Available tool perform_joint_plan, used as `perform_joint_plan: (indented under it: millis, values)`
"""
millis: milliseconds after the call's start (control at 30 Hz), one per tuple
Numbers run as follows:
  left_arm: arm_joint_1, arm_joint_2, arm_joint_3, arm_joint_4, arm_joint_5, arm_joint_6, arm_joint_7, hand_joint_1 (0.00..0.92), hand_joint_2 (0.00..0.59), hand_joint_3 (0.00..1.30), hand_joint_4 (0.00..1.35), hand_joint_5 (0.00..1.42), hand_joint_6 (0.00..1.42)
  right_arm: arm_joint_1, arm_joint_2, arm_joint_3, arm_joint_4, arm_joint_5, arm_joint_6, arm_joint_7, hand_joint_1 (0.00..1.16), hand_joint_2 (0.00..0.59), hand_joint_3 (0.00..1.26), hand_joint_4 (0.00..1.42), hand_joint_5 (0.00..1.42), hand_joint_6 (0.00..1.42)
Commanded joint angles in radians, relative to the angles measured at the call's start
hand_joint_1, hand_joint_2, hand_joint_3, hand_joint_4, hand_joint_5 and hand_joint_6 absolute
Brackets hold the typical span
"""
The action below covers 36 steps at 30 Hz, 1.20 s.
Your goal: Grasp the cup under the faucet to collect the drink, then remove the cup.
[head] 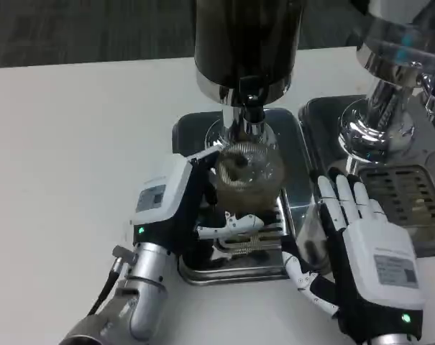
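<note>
A clear plastic cup [247, 176] stands on the drip tray [231, 272] right under the chrome faucet [250, 109] of a dark-tanked dispenser [247, 43]. Brownish drink fills the cup's lower part. My left hand [172, 208] grips the cup from its left side, with one white finger [231, 226] lying across the front near the cup's base. To the right of the tray my right hand [362, 248] is held with its fingers spread, holding nothing and a little apart from the cup.
A second dispenser with a chrome base [372, 122] and its own grated drip tray [411, 198] stands at the right, close behind my right hand. White table [73, 144] stretches to the left and front.
</note>
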Motion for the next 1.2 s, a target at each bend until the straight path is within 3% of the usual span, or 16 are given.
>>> perform_joint_plan:
  millis: [33,267,400,533,767,1067,1200]
  values:
    - [-0.015,-0.009,-0.019,0.023,0.007,0.023,-0.036,0.605,0.031,0.54,0.71,0.94,1.14,0.006,0.007,0.001,-0.002,-0.003,0.004,-0.021,0.35,0.431,0.05,0.00,0.00,0.08]
    - [-0.015,0.007,-0.036,0.031,0.015,0.031,-0.058,0.581,0.031,0.47,0.63,0.89,1.11,-0.002,0.017,0.005,0.010,-0.001,0.007,-0.019,0.35,0.431,0.05,0.00,0.00,0.08]
    - [-0.011,0.026,-0.046,0.020,0.019,0.023,-0.048,0.360,0.046,0.30,0.44,0.81,1.00,-0.005,0.017,0.000,0.023,0.009,-0.001,-0.022,0.35,0.431,0.05,0.00,0.00,0.08]
    - [-0.015,0.039,-0.041,0.023,-0.006,0.008,-0.092,0.225,0.059,0.21,0.28,0.69,0.85,-0.016,0.015,-0.002,0.034,0.015,-0.004,-0.016,0.35,0.431,0.05,0.00,0.00,0.08]
    - [0.015,0.076,-0.001,-0.009,-0.053,-0.062,-0.097,0.015,0.002,0.16,0.19,0.58,0.68,-0.023,0.015,-0.014,0.043,0.033,-0.004,-0.019,0.35,0.431,0.05,0.00,0.00,0.08]
    - [0.119,0.183,0.113,-0.160,-0.135,-0.190,-0.113,0.000,0.000,0.08,0.06,0.35,0.33,-0.039,-0.005,-0.046,0.049,0.084,-0.023,-0.003,0.35,0.418,0.03,0.00,0.00,0.08]
    - [0.160,0.255,0.143,-0.277,-0.148,-0.219,-0.193,0.000,0.000,0.00,0.00,0.21,0.19,-0.055,-0.009,-0.051,0.060,0.115,-0.039,-0.002,0.27,0.380,0.00,0.00,0.00,0.08]
